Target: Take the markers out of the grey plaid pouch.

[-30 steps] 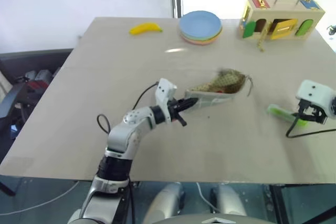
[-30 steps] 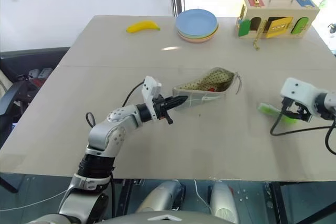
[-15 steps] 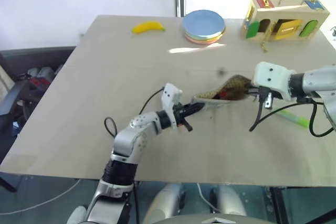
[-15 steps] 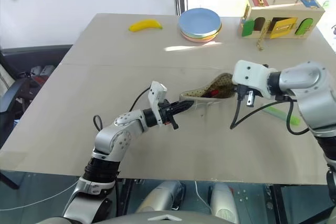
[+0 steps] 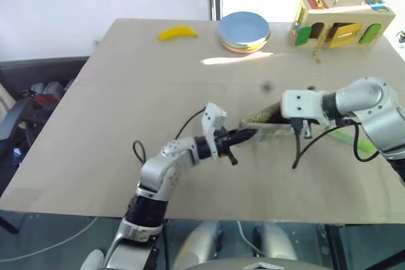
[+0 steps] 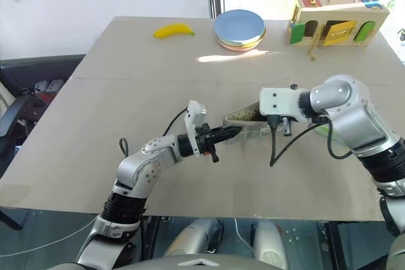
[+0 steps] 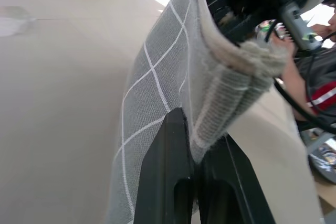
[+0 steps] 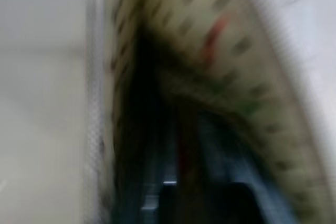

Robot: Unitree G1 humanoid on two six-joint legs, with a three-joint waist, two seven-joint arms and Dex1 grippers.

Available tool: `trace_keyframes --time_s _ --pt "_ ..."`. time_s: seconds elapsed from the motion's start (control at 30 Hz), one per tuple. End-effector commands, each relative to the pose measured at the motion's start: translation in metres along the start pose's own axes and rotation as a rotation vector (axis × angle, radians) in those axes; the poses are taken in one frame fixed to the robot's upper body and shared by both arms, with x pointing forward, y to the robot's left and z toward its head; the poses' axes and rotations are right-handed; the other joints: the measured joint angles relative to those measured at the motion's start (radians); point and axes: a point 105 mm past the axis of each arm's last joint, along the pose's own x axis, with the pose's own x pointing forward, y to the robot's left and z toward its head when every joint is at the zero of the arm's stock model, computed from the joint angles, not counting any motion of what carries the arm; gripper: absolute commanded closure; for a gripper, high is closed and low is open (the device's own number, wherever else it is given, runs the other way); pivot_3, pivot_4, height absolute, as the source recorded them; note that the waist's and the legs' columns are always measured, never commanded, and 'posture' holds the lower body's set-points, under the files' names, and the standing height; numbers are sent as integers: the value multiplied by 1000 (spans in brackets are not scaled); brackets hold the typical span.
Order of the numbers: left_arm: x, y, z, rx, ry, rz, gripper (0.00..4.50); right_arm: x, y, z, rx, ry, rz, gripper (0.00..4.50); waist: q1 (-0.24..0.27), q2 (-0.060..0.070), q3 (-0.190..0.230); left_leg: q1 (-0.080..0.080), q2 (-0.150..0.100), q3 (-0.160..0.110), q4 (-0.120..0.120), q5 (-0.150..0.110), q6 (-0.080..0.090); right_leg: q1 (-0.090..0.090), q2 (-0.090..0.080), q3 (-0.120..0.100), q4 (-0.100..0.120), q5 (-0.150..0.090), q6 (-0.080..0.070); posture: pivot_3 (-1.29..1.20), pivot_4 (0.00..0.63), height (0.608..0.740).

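Both arms are silver-grey metal built from rounded segments, with black bands at the joints. Each wrist carries a white boxy block. A thin black cable loops loosely off each forearm. The left tool (image 5: 243, 136) has two slim black fingers (image 7: 168, 182), matte plastic with an oval slot in each. The right tool (image 6: 276, 120) hangs dark beneath its white block.

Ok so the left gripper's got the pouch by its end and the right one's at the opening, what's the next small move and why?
Probably ease the right gripper a little deeper into the grey plaid pouch and close on a marker. The left gripper is shut on the pouch's end, and the right wrist view looks straight into the speckled lining, where a red-tipped marker lies. One green marker is already out on the table.
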Motion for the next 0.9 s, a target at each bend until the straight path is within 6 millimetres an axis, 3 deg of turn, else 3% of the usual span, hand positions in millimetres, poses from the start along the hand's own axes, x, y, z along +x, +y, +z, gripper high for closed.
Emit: trace_keyframes --time_s 0.03,0.17,0.2,0.47,0.9 --pt "2 -23 14 -6 -33 -133 4500 -12 -1 7 -66 26 -13 1953 -4 0 0 0 0 0 0 0 0 0 0 0 0 0 0 0 150 740" --pt "3 -21 5 -20 1 -137 4500 -10 4 1 -86 76 10 322 -2 0 0 1 0 0 0 0 0 0 1 0 1 0 0 0 150 740" --pt "4 -15 4 -28 -6 -114 4500 -8 8 -1 -91 87 34 149 -1 0 0 1 0 0 0 0 0 0 1 0 1 0 0 0 150 740" --pt "9 8 -14 -136 -4 -50 4500 15 21 -19 -149 187 152 149 0 0 0 1 0 0 0 0 0 0 0 0 1 0 0 0 150 740" --pt "10 14 -25 -176 23 -54 4500 67 14 -12 -226 196 235 149 -7 -1 -1 2 0 0 1 0 0 0 1 1 3 0 0 0 150 740"
